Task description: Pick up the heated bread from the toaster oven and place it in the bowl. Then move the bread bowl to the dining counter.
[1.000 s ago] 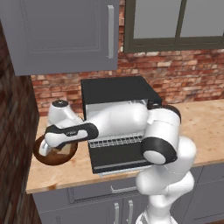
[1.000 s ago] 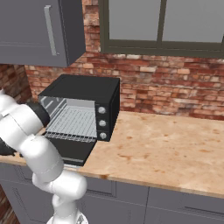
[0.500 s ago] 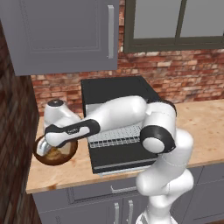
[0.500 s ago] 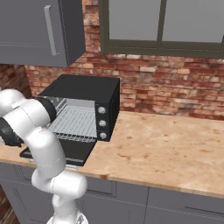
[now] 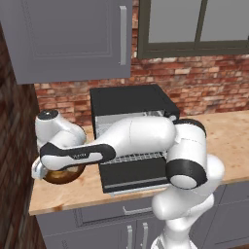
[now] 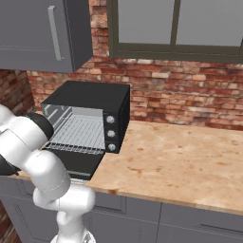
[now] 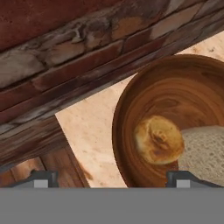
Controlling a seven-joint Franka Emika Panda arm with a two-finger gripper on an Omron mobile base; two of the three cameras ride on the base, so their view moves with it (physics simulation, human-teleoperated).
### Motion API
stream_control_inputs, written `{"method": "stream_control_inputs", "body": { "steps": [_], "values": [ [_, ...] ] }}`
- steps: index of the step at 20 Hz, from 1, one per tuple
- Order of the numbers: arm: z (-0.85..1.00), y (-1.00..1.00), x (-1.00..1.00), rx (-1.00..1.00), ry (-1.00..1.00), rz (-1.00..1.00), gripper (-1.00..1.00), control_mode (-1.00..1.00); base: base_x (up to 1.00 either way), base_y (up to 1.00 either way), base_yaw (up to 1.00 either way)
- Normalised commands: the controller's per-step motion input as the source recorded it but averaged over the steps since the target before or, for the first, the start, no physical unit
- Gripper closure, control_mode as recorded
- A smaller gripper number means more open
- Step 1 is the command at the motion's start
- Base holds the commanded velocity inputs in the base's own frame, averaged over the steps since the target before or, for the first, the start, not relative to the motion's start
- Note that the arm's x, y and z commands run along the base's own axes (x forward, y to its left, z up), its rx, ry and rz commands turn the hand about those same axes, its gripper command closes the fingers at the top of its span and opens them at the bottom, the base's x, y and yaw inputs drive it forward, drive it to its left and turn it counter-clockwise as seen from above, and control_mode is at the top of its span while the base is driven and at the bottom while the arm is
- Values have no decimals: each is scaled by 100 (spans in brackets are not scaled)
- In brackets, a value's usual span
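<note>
Countertop (image 5: 228,136) of pale wood carries the black toaster oven (image 5: 127,104), door dropped open, with the dark wooden bowl (image 7: 175,87) just left of it. Inside the bowl the heated bread (image 7: 158,139) lies touching a pale bread slice (image 7: 205,153). Above them the gripper (image 7: 109,177) hovers with its fingertips (image 7: 41,177) spread wide apart, grasping nothing.

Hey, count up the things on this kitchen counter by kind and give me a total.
Toaster oven: 1
Wooden bowl: 1
Small golden-brown bun, in the bowl: 1
Pale bread slice, in the bowl: 1
Total: 4
</note>
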Motion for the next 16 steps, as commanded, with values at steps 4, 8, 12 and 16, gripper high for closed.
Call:
{"method": "stream_control_inputs", "body": {
  "steps": [4,8,12,16],
  "values": [
    [-43,0,-10,-12,-2,11,-100,-100,0,0,0],
    [-27,-1,0,-10,-4,11,-100,-100,0,0,0],
    [-39,0,0,-10,-1,11,-100,-100,0,0,0],
    [-35,0,17,-8,0,11,-100,-100,0,0,0]
  ]
}}
